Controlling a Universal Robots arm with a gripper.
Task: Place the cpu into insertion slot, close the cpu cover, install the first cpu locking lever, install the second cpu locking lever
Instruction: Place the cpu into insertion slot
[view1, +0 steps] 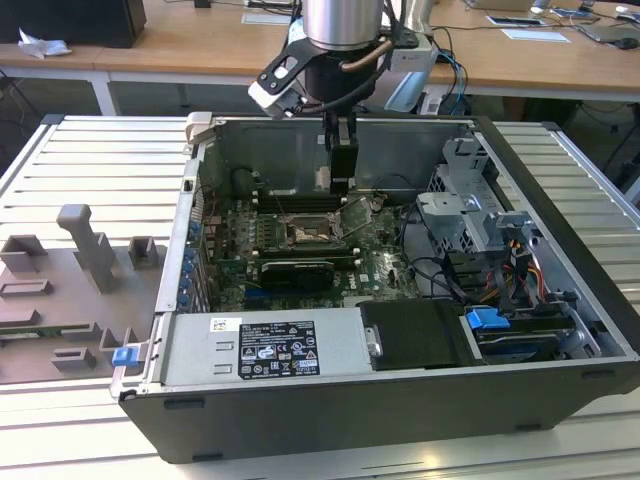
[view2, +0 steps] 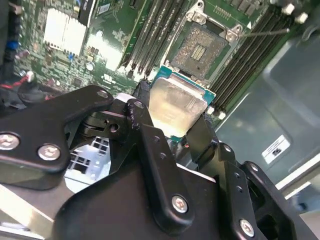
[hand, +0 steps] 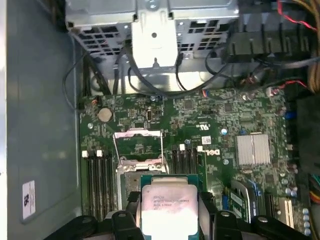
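My gripper is shut on the cpu, a square chip with a pale silver face and a green edge. One black finger presses each side of it. The chip hangs a little above the green board, just beside the insertion slot, whose dark pin field lies bare. In the first wrist view the cpu covers part of the insertion slot, and the cpu cover is swung open beyond it. A thin wire lever sticks out from the socket corner. In the exterior view my gripper reaches down inside the case over the insertion slot.
The open computer case lies on a ribbed metal table. Inside it are a labelled power supply, a drive cage with cables, long memory slots flanking the socket, and a finned heat sink. Grey fixture blocks stand at the exterior view's left.
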